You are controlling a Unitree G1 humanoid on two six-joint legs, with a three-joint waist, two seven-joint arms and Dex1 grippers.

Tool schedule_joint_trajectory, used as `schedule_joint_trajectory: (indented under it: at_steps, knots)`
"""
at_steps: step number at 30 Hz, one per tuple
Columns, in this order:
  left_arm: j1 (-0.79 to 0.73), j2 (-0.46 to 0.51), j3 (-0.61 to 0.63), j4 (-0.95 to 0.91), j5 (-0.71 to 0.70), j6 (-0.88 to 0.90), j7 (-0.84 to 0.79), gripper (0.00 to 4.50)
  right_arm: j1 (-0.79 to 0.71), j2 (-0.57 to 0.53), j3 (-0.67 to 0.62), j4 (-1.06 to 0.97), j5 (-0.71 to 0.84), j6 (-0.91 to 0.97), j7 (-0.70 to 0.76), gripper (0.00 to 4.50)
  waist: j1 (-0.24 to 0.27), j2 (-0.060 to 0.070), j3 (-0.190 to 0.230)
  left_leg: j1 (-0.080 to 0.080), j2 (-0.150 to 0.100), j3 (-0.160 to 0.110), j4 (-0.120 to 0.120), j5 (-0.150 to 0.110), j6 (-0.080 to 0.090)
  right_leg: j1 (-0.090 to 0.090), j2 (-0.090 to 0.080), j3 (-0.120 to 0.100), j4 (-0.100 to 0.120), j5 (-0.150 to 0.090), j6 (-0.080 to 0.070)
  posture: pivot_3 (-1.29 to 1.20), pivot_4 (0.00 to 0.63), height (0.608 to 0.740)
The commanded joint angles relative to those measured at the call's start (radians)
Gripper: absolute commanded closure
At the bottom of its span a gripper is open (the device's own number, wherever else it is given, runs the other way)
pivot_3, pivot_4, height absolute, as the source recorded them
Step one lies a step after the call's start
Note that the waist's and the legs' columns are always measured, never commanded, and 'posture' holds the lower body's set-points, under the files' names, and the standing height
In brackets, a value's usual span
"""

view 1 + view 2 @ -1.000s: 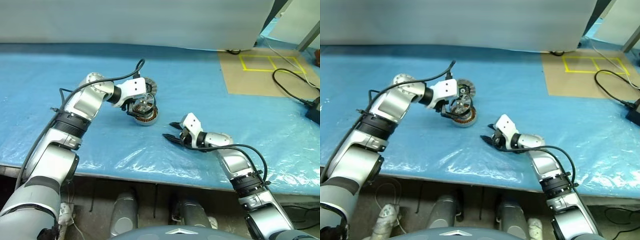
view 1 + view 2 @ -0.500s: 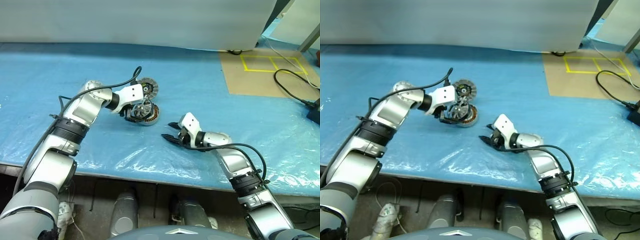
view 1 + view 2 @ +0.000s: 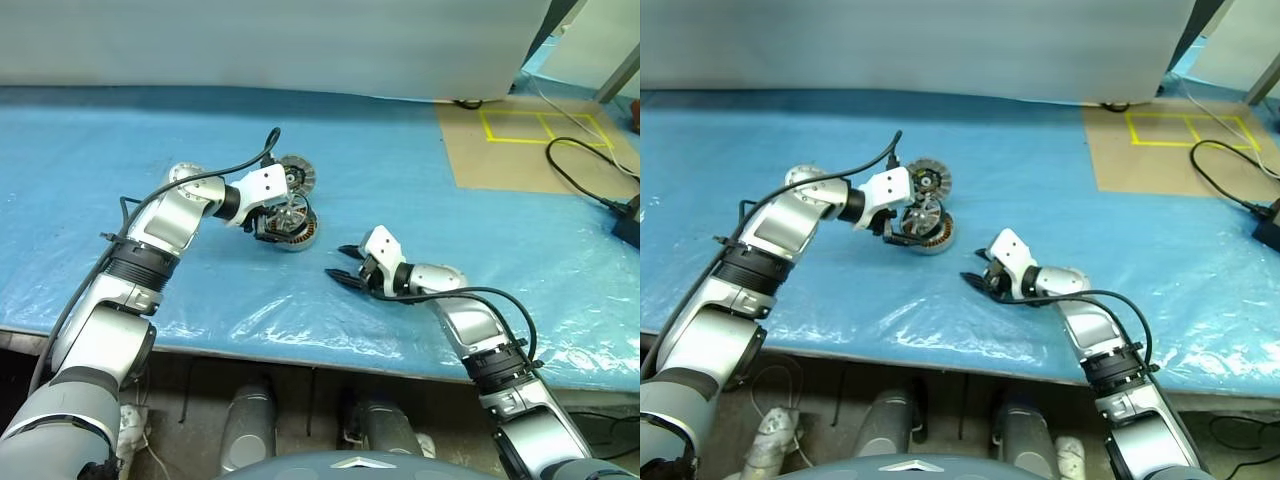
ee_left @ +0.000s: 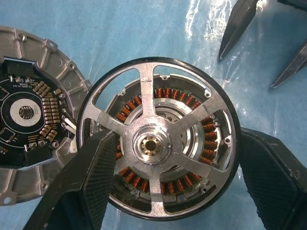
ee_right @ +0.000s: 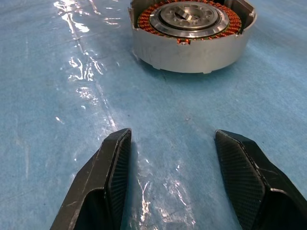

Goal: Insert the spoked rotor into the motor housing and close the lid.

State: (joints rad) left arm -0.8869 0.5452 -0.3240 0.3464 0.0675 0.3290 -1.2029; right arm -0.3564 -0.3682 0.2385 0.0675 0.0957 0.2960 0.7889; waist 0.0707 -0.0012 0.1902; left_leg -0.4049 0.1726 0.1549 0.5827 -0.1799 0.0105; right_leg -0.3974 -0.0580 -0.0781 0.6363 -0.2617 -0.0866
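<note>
My left gripper (image 3: 284, 214) is shut on the spoked rotor (image 3: 291, 210), a dark-rimmed wheel with silver spokes. In the left wrist view its fingers (image 4: 96, 163) press the rim of the rotor (image 4: 153, 143) from both sides. The rotor hangs tilted just over the motor housing (image 3: 297, 237), whose copper coils (image 4: 208, 143) show through the spokes. The lid (image 3: 297, 173) lies flat behind the housing, with a dark circuit board (image 4: 26, 117) facing up. My right gripper (image 3: 336, 262) rests low, right of the housing (image 5: 192, 36), open and holding nothing.
The table is covered with blue plastic sheet (image 3: 420, 190). A brown board with yellow tape squares (image 3: 530, 150) lies at the back right, and a black cable (image 3: 585, 185) runs over it. The table's front edge (image 3: 300, 345) is close to me.
The left forearm has sunk slightly. The rotor stays gripped over the housing. The right gripper has kept still.
</note>
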Motion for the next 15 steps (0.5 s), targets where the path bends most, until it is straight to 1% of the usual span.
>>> schedule_joint_trajectory:
  at_steps: [1, 9, 15]
  knots:
    - [-0.020, 0.001, -0.002, 0.007, 0.015, -0.013, 0.018, 0.86, 0.007, -0.003, -0.003, -0.057, 0.008, 0.008, -0.002, 1.60, 0.000, 0.000, 0.000, 0.000, 0.000, 0.000, 0.000, 0.000, 0.000, 0.000, 0.000, 0.000, 0.000, 0.000, 0.000, 0.00, 0.150, 0.740]
    - [-0.008, -0.015, -0.010, 0.012, 0.020, -0.025, 0.024, 0.86, 0.003, -0.001, -0.005, -0.001, 0.001, -0.028, 0.001, 1.60, 0.000, 0.000, 0.000, 0.000, 0.000, 0.000, 0.000, 0.000, 0.000, 0.000, 0.000, 0.000, 0.000, 0.000, 0.000, 0.00, 0.150, 0.740]
    - [0.007, -0.007, -0.010, 0.002, 0.019, -0.023, 0.027, 0.86, -0.004, -0.001, 0.000, -0.035, 0.002, 0.004, -0.002, 1.60, 0.000, 0.000, 0.000, 0.000, 0.000, 0.000, 0.000, 0.000, 0.000, 0.000, 0.000, 0.000, 0.000, 0.000, 0.000, 0.00, 0.150, 0.740]
